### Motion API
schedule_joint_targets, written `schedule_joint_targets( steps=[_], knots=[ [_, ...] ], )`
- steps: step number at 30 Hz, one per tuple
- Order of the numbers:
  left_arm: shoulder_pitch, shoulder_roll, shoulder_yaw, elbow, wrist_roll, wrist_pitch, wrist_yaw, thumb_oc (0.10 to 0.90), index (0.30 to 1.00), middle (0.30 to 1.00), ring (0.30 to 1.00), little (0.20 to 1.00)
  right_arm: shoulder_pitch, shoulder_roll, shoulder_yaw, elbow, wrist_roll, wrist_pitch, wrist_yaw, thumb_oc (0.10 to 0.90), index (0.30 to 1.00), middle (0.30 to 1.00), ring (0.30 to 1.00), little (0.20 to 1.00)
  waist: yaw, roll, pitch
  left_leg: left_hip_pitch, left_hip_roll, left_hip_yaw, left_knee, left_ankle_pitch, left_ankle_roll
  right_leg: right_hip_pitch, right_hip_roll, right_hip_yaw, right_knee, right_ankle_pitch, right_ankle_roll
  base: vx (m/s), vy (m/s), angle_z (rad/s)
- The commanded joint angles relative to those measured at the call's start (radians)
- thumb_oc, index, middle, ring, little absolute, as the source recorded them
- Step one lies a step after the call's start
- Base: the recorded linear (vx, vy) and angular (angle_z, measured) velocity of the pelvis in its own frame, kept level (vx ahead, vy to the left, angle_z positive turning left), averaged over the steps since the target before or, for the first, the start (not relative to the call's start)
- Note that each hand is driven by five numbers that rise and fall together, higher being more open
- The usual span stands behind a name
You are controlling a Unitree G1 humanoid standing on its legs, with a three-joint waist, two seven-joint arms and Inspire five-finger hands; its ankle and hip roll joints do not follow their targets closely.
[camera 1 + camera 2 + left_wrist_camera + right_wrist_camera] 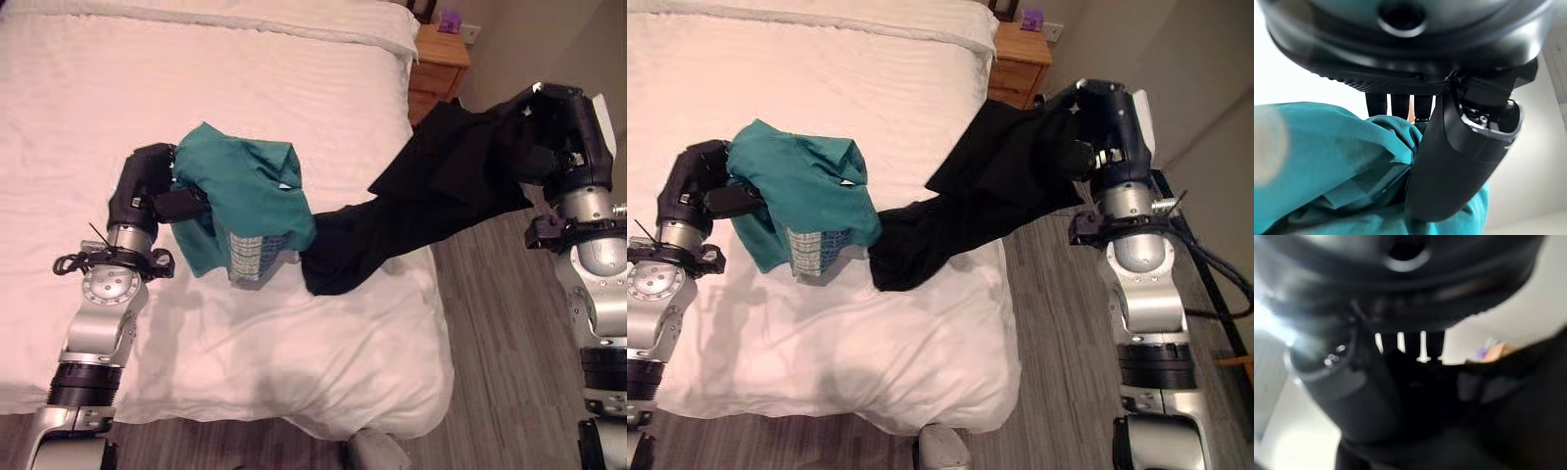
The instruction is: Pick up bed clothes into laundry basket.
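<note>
Left hand [147, 191] closed around a bunched teal cotton garment [245, 201], lifted above the white-sheeted bed [245, 333]. Right hand [1107, 122] clamped on one end of a long black cloth garment [980, 196], raised beyond the bed's edge; the other end droops onto the mattress beside the teal piece. Wooden nightstand [438, 61] beyond, grey plank floor [490, 323] below.

Teal garment [245, 186]: bunched, lifted off the white bed [294, 333], a checked patch showing at its lower edge. Black garment [441, 186]: stretched long, its upper end raised past the bed's edge, lower end resting on the bed beside the teal one.
</note>
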Motion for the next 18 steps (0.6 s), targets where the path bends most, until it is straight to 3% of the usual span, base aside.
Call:
schedule_joint_targets(
  steps=[1, 2, 3, 4, 6, 9, 11, 14, 15, 16, 18],
  knots=[
    [-0.035, 0.054, 0.033, -0.078, 0.012, -0.115, -0.007, 0.4, 0.3, 0.3, 0.3, 0.3, 0.006, -0.038, -0.02, -0.076, -0.007, -0.076, -0.034, 0.4, 0.3, 0.3, 0.3, 0.3, 0.026, -0.028, -0.205, -0.002, -0.082, 0.007, 0.057, -0.19, 0.14, -0.152, -0.068, 0.053, -0.137, 0.323, 0.167, -0.28, 0.228, -0.32],
    [-0.024, 0.068, 0.046, -0.078, 0.009, -0.113, -0.009, 0.4, 0.3, 0.3, 0.3, 0.3, 0.0, -0.021, -0.013, -0.084, -0.023, -0.073, -0.033, 0.4, 0.3, 0.3, 0.3, 0.3, 0.036, -0.033, -0.194, -0.001, -0.1, 0.028, 0.046, -0.188, 0.153, -0.171, -0.074, 0.047, -0.168, 0.381, 0.18, -0.27, 0.254, -0.49],
    [-0.02, 0.076, 0.05, -0.077, 0.008, -0.11, -0.006, 0.4, 0.3, 0.3, 0.3, 0.3, -0.009, -0.017, 0.002, -0.083, -0.038, -0.069, -0.04, 0.4, 0.3, 0.3, 0.3, 0.3, 0.043, -0.02, -0.18, 0.002, -0.102, 0.042, 0.042, -0.187, 0.162, -0.183, -0.069, 0.018, -0.175, 0.379, 0.185, -0.22, 0.168, -0.78],
    [-0.019, 0.078, 0.052, -0.077, 0.008, -0.11, -0.006, 0.4, 0.3, 0.3, 0.3, 0.3, -0.013, -0.016, 0.004, -0.082, -0.038, -0.069, -0.04, 0.4, 0.3, 0.3, 0.3, 0.3, 0.042, -0.027, -0.18, 0.001, -0.108, 0.043, 0.038, -0.179, 0.161, -0.187, -0.074, 0.022, -0.175, 0.383, 0.184, -0.43, 0.242, -0.95],
    [-0.034, 0.1, 0.062, -0.065, 0.009, -0.099, 0.0, 0.4, 0.3, 0.3, 0.3, 0.3, -0.007, -0.002, -0.008, -0.086, -0.039, -0.061, -0.043, 0.4, 0.3, 0.3, 0.3, 0.3, 0.058, -0.004, -0.141, -0.052, -0.105, 0.078, 0.059, -0.131, 0.178, -0.177, -0.083, -0.073, 0.046, 0.273, 0.154, -0.57, 0.244, -0.9],
    [-0.043, 0.106, 0.063, -0.067, -0.001, -0.094, 0.006, 0.4, 0.3, 0.3, 0.3, 0.3, -0.017, 0.003, -0.006, -0.073, -0.02, -0.068, -0.048, 0.4, 0.3, 0.3, 0.3, 0.3, 0.079, 0.023, -0.157, -0.094, -0.091, 0.114, 0.038, -0.071, 0.199, -0.157, -0.083, -0.183, 0.33, 0.168, 0.114, -0.36, 0.205, -0.38],
    [-0.047, 0.109, 0.071, -0.075, 0.002, -0.09, 0.013, 0.4, 0.3, 0.3, 0.3, 0.3, -0.031, 0.001, -0.004, -0.059, -0.007, -0.069, -0.05, 0.4, 0.3, 0.3, 0.3, 0.3, 0.096, 0.033, -0.171, -0.113, -0.089, 0.139, 0.021, -0.046, 0.212, -0.114, -0.078, -0.24, 0.469, 0.119, 0.11, -0.21, 0.143, -0.06],
    [-0.037, 0.113, 0.084, -0.087, 0.013, -0.087, 0.014, 0.4, 0.3, 0.3, 0.3, 0.3, -0.04, -0.001, -0.006, -0.051, -0.005, -0.069, -0.052, 0.4, 0.3, 0.3, 0.3, 0.3, 0.117, 0.023, -0.19, -0.128, -0.1, 0.169, 0.004, -0.025, 0.215, -0.06, -0.074, -0.289, 0.483, 0.114, 0.115, -0.15, 0.018, -0.29],
    [-0.022, 0.117, 0.099, -0.095, 0.024, -0.084, 0.017, 0.4, 0.3, 0.3, 0.3, 0.3, -0.045, 0.002, -0.001, -0.051, -0.01, -0.066, -0.05, 0.4, 0.3, 0.3, 0.3, 0.3, 0.147, -0.006, -0.208, -0.143, -0.117, 0.201, -0.005, -0.02, 0.209, -0.001, -0.089, -0.324, 0.383, 0.107, 0.121, -0.14, -0.028, -0.35],
    [-0.02, 0.118, 0.1, -0.097, 0.024, -0.084, 0.017, 0.4, 0.3, 0.3, 0.3, 0.3, -0.045, 0.003, -0.001, -0.05, -0.011, -0.066, -0.05, 0.4, 0.3, 0.3, 0.3, 0.3, 0.147, -0.005, -0.209, -0.141, -0.115, 0.202, -0.007, -0.018, 0.208, 0.005, -0.086, -0.326, 0.372, 0.11, 0.12, -0.1, -0.098, -0.58],
    [0.001, 0.126, 0.127, -0.104, 0.03, -0.086, 0.02, 0.4, 0.3, 0.3, 0.3, 0.3, -0.054, 0.012, 0.015, -0.048, -0.011, -0.064, -0.043, 0.4, 0.3, 0.3, 0.3, 0.3, 0.182, -0.029, -0.23, -0.156, -0.121, 0.246, -0.014, -0.01, 0.19, 0.093, -0.082, -0.369, 0.179, 0.051, 0.115, -0.08, -0.143, -0.7]
  ],
)
